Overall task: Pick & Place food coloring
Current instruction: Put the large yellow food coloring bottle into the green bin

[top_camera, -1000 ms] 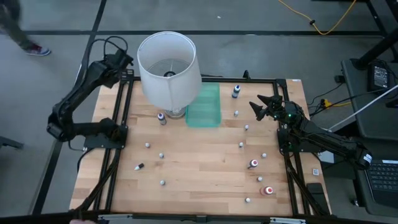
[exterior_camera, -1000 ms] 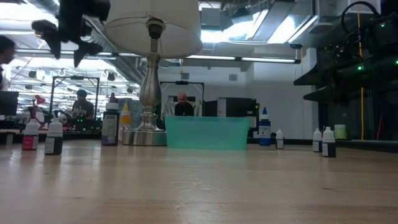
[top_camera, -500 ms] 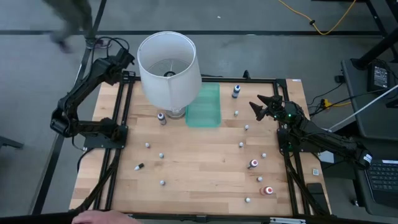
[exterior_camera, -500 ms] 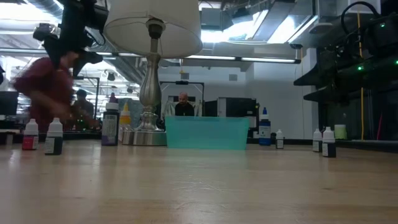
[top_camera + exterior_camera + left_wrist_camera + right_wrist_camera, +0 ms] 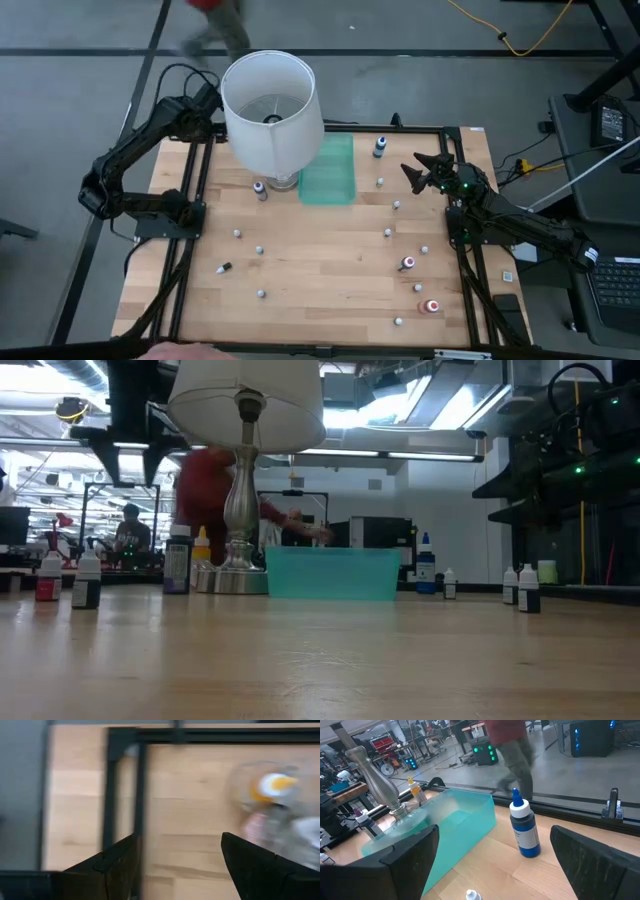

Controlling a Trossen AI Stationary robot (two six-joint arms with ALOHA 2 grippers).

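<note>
Small white-capped food coloring bottles stand scattered on the wooden table: a dark one (image 5: 260, 190) by the lamp, a blue one (image 5: 380, 147) (image 5: 525, 830) at the far right, and two red ones (image 5: 407, 263) (image 5: 431, 306) at the near right. One dark bottle (image 5: 225, 268) lies on its side. My left gripper (image 5: 208, 100) (image 5: 128, 465) (image 5: 177, 865) hangs open high over the table's far left corner, beside the lampshade, pointing steeply down. A blurred yellow-orange bottle (image 5: 272, 787) shows below it. My right gripper (image 5: 410, 170) (image 5: 495, 870) waits open and level at the right edge, facing the blue bottle.
A tall lamp with a white shade (image 5: 272, 110) and metal stem (image 5: 240, 510) stands at the far middle. Next to it lies a translucent green tray (image 5: 328, 170) (image 5: 332, 575). Black frame rails (image 5: 190, 220) run along the table's sides. A person walks past beyond the far edge.
My left gripper has moved a little toward the lampshade and slightly down, tipping from a slant to point steeply down; its fingers stay open. A person has walked from left to right behind the table.
</note>
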